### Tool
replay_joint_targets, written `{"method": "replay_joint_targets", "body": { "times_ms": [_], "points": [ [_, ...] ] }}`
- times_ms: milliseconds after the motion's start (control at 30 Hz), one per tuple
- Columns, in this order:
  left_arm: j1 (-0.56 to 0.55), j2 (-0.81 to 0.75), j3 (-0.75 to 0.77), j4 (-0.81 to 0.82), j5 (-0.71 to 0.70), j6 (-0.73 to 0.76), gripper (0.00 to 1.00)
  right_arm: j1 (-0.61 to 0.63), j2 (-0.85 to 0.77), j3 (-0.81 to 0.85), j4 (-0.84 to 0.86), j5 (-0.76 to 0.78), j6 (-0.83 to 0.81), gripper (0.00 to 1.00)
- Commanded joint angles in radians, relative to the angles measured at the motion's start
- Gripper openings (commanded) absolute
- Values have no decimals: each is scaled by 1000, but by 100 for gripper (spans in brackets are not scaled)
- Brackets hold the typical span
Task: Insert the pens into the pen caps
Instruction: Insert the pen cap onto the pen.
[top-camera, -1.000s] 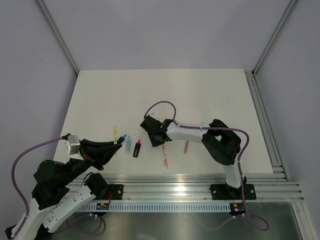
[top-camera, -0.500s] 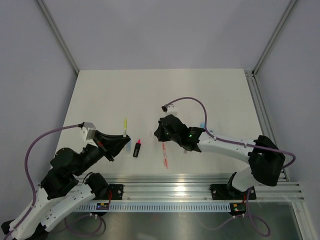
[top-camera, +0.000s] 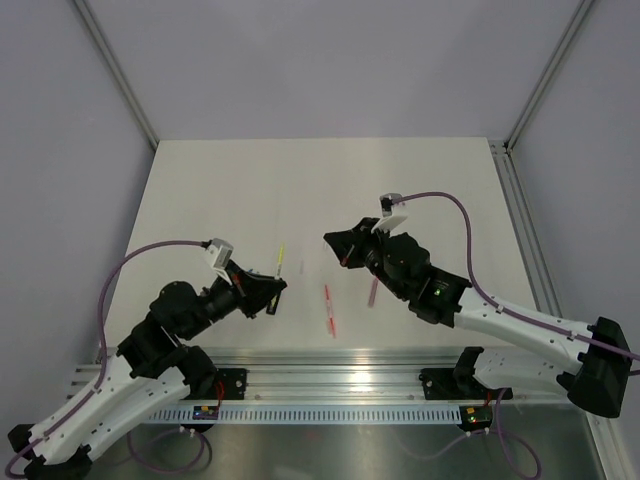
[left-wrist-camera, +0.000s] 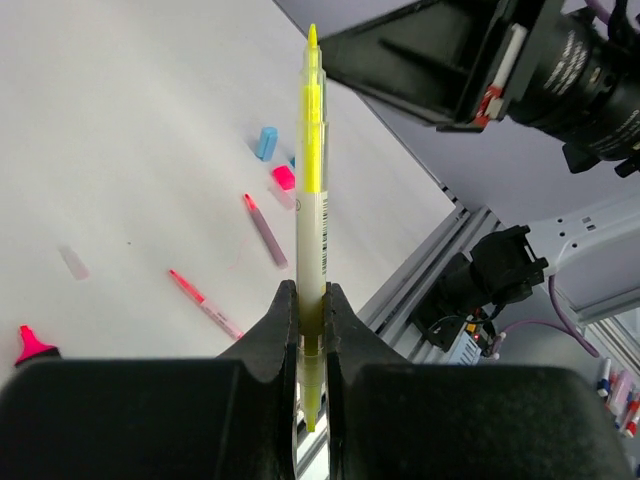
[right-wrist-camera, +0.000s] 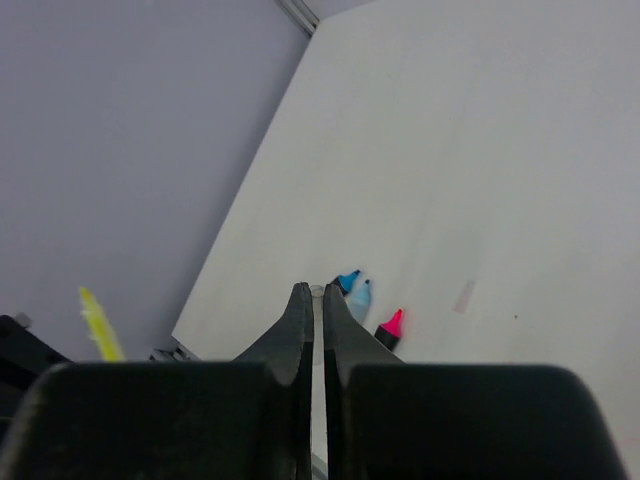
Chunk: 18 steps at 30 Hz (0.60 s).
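My left gripper (top-camera: 268, 288) (left-wrist-camera: 312, 292) is shut on a thin yellow pen (top-camera: 280, 259) (left-wrist-camera: 312, 170) and holds it above the table, tip pointing toward my right gripper (top-camera: 336, 243) (left-wrist-camera: 420, 55). My right gripper (right-wrist-camera: 318, 291) is shut on a thin clear cap (right-wrist-camera: 318, 293) that barely shows between its tips. It also sees the yellow pen (right-wrist-camera: 98, 324) at lower left. On the table lie a red-pink pen (top-camera: 328, 310) (left-wrist-camera: 205, 303), a purplish pen (top-camera: 372, 292) (left-wrist-camera: 265, 230), a blue cap (left-wrist-camera: 266, 142) and a pink cap (left-wrist-camera: 283, 177).
Three short markers lie together on the table: one blue-tipped (right-wrist-camera: 347, 281), one pale-blue (right-wrist-camera: 359, 298) and one black with a pink tip (right-wrist-camera: 388, 326) (left-wrist-camera: 35, 345). A faint clear cap (right-wrist-camera: 465, 295) (left-wrist-camera: 72, 262) lies nearby. An aluminium rail (top-camera: 400, 378) runs along the near edge.
The right gripper has risen off the table, the left one has come down, and they have come toward each other. The left one carried the yellow pen down and to the right. The right arm has stretched out, its gripper now higher.
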<state>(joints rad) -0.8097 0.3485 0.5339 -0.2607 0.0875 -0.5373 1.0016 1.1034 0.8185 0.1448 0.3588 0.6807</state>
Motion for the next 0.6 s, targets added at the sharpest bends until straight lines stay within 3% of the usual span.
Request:
{"method": "replay_joint_targets", "body": {
  "times_ms": [0,567],
  "points": [
    [3,33,-35,174,69,-50,0,8,-39,-1,119,68,-3,0],
    [1,136,-101,354,176,-101,0,8,-7,24,305,3,16,0]
  ]
}}
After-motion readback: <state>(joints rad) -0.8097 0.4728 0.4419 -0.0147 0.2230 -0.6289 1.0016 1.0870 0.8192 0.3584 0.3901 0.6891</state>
